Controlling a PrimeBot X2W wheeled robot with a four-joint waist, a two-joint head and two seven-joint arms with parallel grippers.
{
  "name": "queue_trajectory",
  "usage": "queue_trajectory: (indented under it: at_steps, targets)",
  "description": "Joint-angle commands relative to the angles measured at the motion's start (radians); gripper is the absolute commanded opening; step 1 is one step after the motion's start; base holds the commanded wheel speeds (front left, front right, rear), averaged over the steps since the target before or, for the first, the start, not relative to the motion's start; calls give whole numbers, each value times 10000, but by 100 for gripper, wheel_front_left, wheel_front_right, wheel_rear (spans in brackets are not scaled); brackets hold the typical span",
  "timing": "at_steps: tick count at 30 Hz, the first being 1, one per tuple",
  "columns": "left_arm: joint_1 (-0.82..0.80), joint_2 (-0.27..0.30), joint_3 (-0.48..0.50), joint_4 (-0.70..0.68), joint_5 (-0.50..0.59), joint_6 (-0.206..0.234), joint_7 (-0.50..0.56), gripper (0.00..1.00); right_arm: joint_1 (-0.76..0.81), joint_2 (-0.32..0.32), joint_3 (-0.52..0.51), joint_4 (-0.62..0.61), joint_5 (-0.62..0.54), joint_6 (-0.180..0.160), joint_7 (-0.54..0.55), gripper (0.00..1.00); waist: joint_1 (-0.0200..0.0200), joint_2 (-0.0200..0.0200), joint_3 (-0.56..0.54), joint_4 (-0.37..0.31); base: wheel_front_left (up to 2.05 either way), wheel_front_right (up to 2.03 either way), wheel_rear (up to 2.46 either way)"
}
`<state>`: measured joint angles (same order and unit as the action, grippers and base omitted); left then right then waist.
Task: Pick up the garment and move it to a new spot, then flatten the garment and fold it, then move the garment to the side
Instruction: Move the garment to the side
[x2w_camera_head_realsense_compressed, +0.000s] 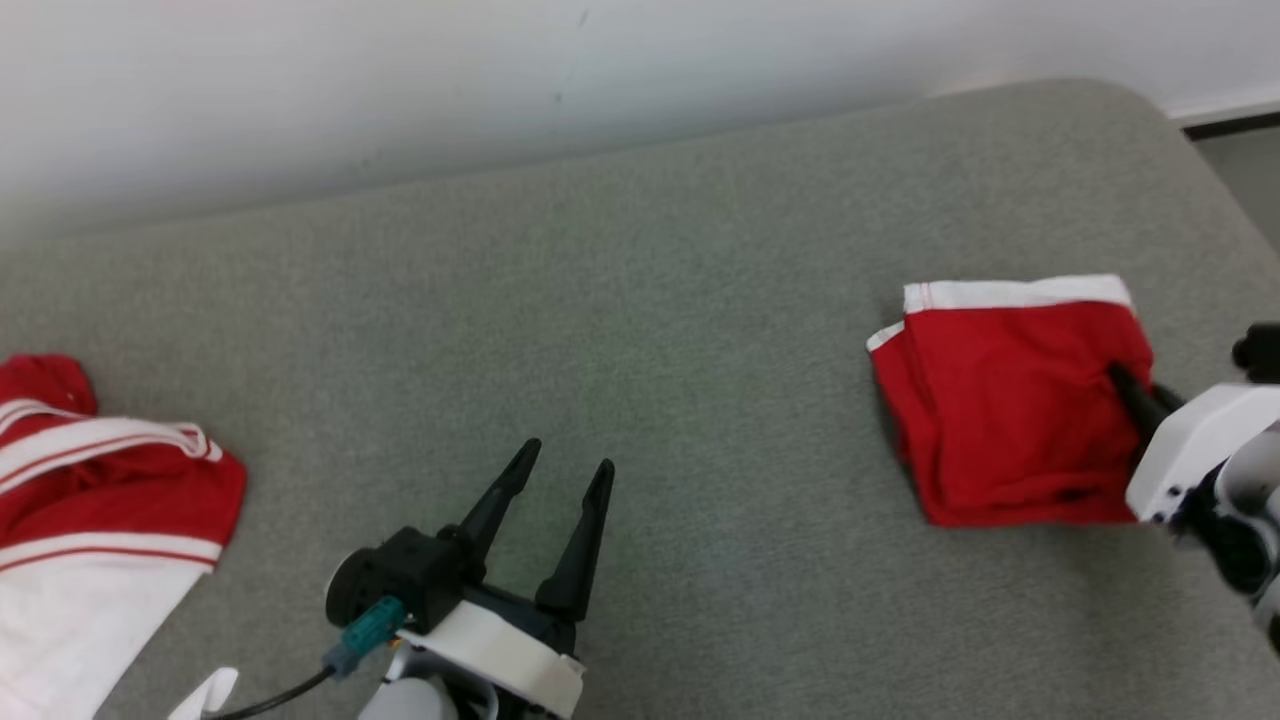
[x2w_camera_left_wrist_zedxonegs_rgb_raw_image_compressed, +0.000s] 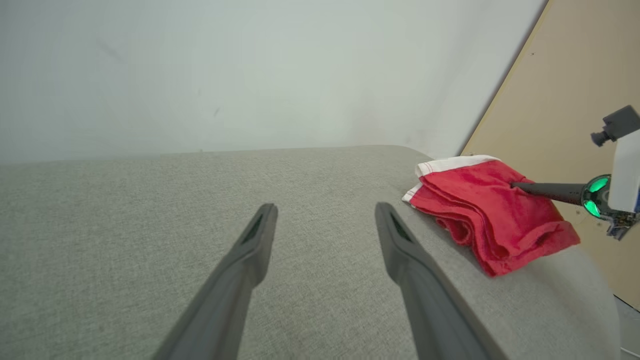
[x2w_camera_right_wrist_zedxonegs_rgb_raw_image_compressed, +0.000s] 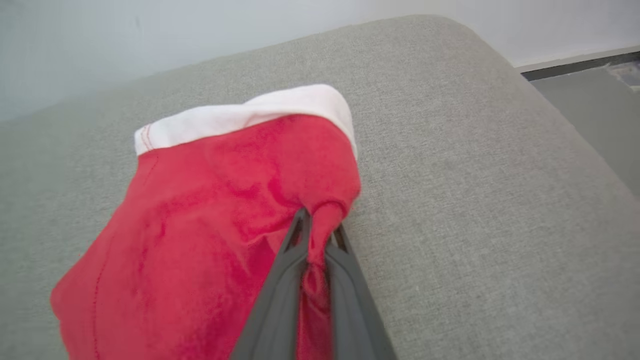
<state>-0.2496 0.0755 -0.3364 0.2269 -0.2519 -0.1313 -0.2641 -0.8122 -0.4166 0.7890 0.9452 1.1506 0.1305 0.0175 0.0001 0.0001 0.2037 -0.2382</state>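
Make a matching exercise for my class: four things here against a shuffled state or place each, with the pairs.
1 left gripper
2 right gripper
3 folded red garment
4 red-and-white garment

A crumpled at the head view's left edge
B jaws shut on red cloth
C jaws open, empty
D near the grey cushion's right end

Pairs: 1-C, 2-B, 3-D, 4-A

The left gripper (x2w_camera_head_realsense_compressed: 567, 455) is showing two long dark tapering fingers (x2w_camera_head_realsense_compressed: 580, 540), a black hub (x2w_camera_head_realsense_compressed: 400, 580), a white collar (x2w_camera_head_realsense_compressed: 500, 650) and a teal plug (x2w_camera_head_realsense_compressed: 372, 625) trailing a black cable (x2w_camera_head_realsense_compressed: 280, 697). The right gripper (x2w_camera_head_realsense_compressed: 1118, 372) is wearing a white housing (x2w_camera_head_realsense_compressed: 1195, 440) (small dark screws (x2w_camera_head_realsense_compressed: 1160, 515) dotting it), and a ring (x2w_camera_left_wrist_zedxonegs_rgb_raw_image_compressed: 596, 195) is glowing green.
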Motion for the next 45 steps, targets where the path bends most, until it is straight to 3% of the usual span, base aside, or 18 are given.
queue_trajectory:
  at_steps: [1,10,16,21,22,23,24,32,36,42,45]
  targets:
    - [-201,115,-93,-55,25,15,-4,100,-355,-252,107,90,-255,2,-42,0,-1,-1,691,387,0,0,0]
    - [-860,425,-361,-284,-79,14,-4,100,-2220,-1365,590,553,-1360,2,-199,0,-1,-1,1977,1105,0,0,0]
    - [-1154,509,-381,-332,-116,14,-4,100,-3093,-2082,604,1567,-1789,-1,-138,0,-1,-1,2371,1492,0,0,0]
    - [-1140,550,-303,-324,-138,14,-4,100,-3322,-2096,413,2472,-1800,-1,-489,0,-1,-1,2428,1637,0,0,0]
    - [-1129,552,-297,-314,-139,14,-4,100,-3330,-1992,400,2627,-1844,-1,-601,17,-1,-1,2414,1647,0,0,0]
    - [-1112,551,-286,-303,-135,14,-4,100,-3343,-1917,415,2755,-1921,-1,-728,48,-1,-1,2395,1650,0,0,0]
    - [-1095,551,-271,-295,-126,14,-4,100,-3374,-1874,423,2870,-1986,-1,-899,100,-1,-1,2377,1646,0,0,0]
    - [-895,454,-121,-244,-128,15,-4,100,-3307,-1556,269,3409,-2580,-1,-2378,100,-1,-1,1743,1544,0,0,0]
    - [-589,374,164,-208,-228,58,-4,100,-3072,-1079,97,3274,-2767,-1,-2777,100,-1,-1,980,1447,0,0,0]
    - [3,352,771,-198,-274,221,-4,100,-2339,-1110,-776,1199,-3430,-7,-2821,100,-1,-1,-331,1388,0,0,0]
    - [322,396,1166,-185,-335,340,-3,100,-1507,-797,-1421,4,-3380,-5,-2811,100,-1,-1,-933,1354,0,0,0]
